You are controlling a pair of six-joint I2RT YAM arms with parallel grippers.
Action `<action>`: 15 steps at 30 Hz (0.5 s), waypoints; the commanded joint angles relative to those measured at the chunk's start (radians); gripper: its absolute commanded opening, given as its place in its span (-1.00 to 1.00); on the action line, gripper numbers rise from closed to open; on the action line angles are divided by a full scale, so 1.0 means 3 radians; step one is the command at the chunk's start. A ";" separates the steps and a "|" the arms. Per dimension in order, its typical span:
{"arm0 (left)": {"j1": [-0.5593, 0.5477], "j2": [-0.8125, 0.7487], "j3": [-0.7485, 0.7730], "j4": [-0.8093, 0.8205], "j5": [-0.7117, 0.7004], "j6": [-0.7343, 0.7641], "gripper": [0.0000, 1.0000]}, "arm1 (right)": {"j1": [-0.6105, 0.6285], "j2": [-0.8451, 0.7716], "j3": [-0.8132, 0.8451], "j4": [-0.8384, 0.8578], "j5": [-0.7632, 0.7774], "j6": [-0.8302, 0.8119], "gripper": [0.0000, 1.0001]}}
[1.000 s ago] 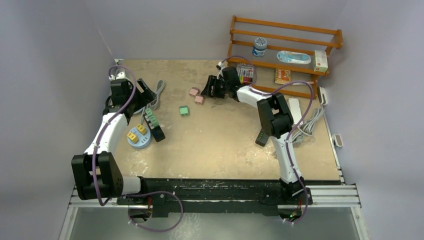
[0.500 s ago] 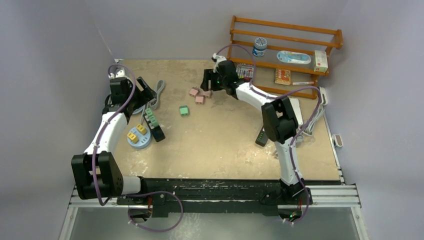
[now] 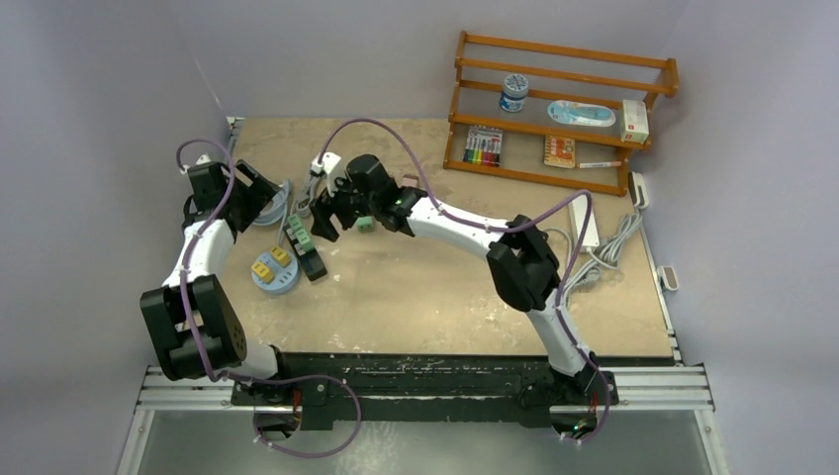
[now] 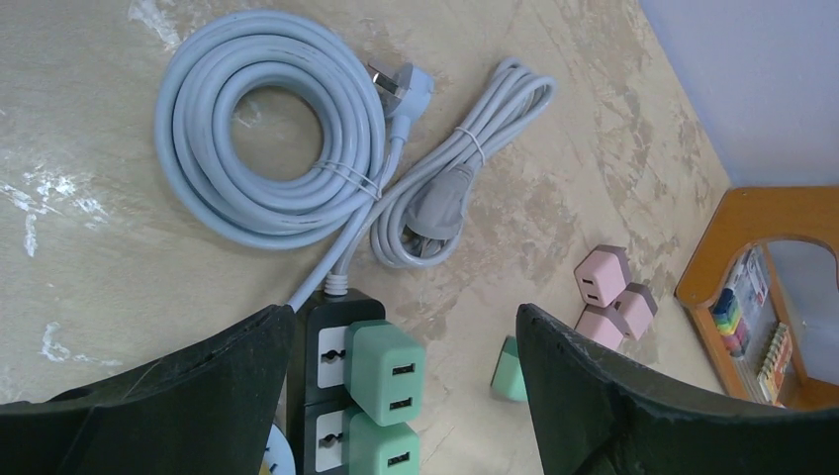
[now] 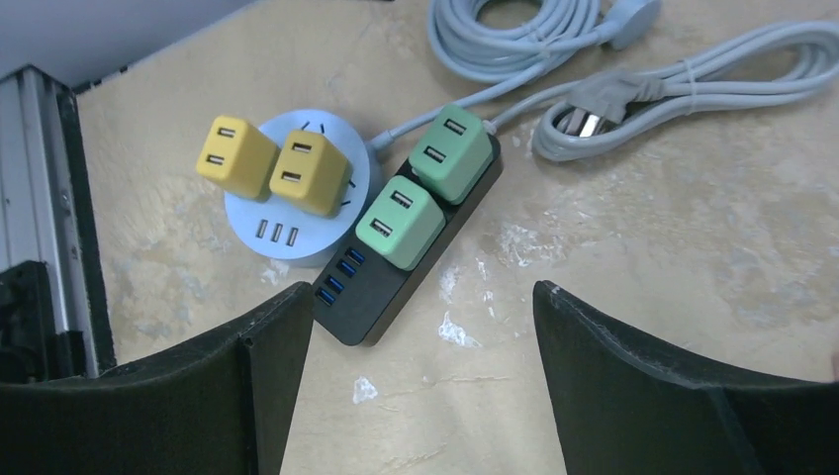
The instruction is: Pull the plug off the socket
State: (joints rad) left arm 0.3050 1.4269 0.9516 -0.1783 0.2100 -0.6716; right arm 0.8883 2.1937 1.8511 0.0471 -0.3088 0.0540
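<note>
Two mint-green cube plugs [image 5: 401, 223] are seated in the black plastic power strip [image 5: 368, 307] on the tabletop [image 5: 613, 297]. The strip is laid diagonally just beneath the nearer right tool [image 5: 422, 292], which is spread and empty, as is the left tool [image 4: 404, 309].

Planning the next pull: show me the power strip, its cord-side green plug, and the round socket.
power strip [image 5: 370, 303], right wrist view, bare USB end.
cord-side green plug [image 5: 450, 153], right wrist view, top face.
round socket [image 5: 267, 236], right wrist view, bare front.
</note>
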 commanded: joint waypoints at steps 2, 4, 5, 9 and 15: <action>0.0010 -0.0138 0.0026 0.0100 -0.0112 -0.0067 0.62 | 0.0029 0.0209 0.0325 -0.0205 -0.0126 -0.0185 0.69; 0.0007 -0.0164 0.0032 0.0068 -0.0180 -0.0053 0.62 | 0.0075 0.0318 0.0422 -0.0250 -0.0055 -0.0173 0.70; 0.0011 -0.0173 0.0029 0.0057 -0.0206 -0.0050 0.61 | 0.0096 0.0371 0.0472 -0.0254 -0.0011 -0.0152 0.71; 0.0006 -0.0176 0.0043 0.0023 -0.0243 -0.0040 0.60 | 0.0132 0.0665 0.0803 -0.0425 0.0111 -0.0144 0.72; 0.0007 -0.0167 -0.0045 0.0181 -0.0058 -0.0246 0.60 | 0.0168 0.0724 0.0886 -0.0214 0.0016 -0.0021 0.75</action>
State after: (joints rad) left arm 0.3058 1.4040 0.9508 -0.1856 0.1642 -0.6979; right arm 0.9253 2.4435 2.0640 -0.0689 -0.2974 0.0269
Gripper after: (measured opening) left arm 0.801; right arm 0.870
